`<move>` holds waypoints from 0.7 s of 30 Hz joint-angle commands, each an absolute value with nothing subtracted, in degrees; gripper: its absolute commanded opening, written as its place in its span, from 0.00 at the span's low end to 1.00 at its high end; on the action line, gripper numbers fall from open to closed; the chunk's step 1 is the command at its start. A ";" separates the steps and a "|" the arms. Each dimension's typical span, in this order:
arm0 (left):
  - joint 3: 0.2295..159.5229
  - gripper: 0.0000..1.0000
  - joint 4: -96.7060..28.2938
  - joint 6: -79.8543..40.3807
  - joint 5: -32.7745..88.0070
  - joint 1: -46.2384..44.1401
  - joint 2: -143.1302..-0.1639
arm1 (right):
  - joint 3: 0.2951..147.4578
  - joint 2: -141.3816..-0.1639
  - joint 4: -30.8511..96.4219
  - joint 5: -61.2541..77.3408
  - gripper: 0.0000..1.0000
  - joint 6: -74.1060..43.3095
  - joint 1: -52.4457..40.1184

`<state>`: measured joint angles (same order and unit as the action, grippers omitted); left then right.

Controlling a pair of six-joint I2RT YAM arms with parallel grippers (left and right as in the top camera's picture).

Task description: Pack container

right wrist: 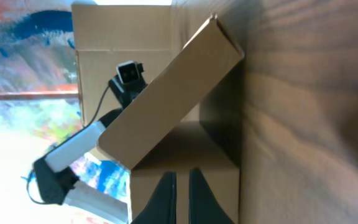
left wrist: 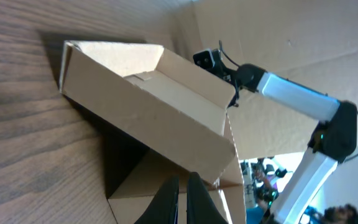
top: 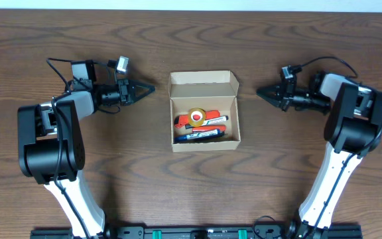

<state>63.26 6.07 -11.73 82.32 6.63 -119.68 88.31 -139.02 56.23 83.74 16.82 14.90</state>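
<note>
Looking from overhead: the container (top: 203, 81), a tan cardboard box with its flap open, sits mid wood-grain table (top: 58, 33). Inside it are a tape roll (top: 196, 115), red-white pens (top: 207, 121) and a blue marker (top: 201, 136). The left gripper (top: 150, 87) is left of the container and the right gripper (top: 260, 91) right of it, both pinched tight, empty, pointed tips facing it.
Left wrist: the container's matte wall is ahead of clenched black fingers (left wrist: 163, 202).
Right wrist: the container's angled flap is ahead, jaws clenched on nothing.
</note>
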 commanded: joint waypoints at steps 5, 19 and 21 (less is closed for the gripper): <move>63.48 0.06 6.70 -19.42 79.37 6.72 -120.66 | 88.31 -139.48 46.22 85.58 0.01 1.87 10.44; 63.51 0.06 8.01 -21.30 79.66 5.74 -126.21 | 88.31 -139.48 39.13 85.49 0.01 -4.73 8.64; 63.53 0.06 10.13 -22.57 81.06 5.21 -127.94 | 88.31 -139.48 39.13 85.14 0.01 -5.04 8.64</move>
<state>63.26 8.62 -20.91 79.29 6.17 -125.23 88.31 -139.06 39.31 84.01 -3.77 8.93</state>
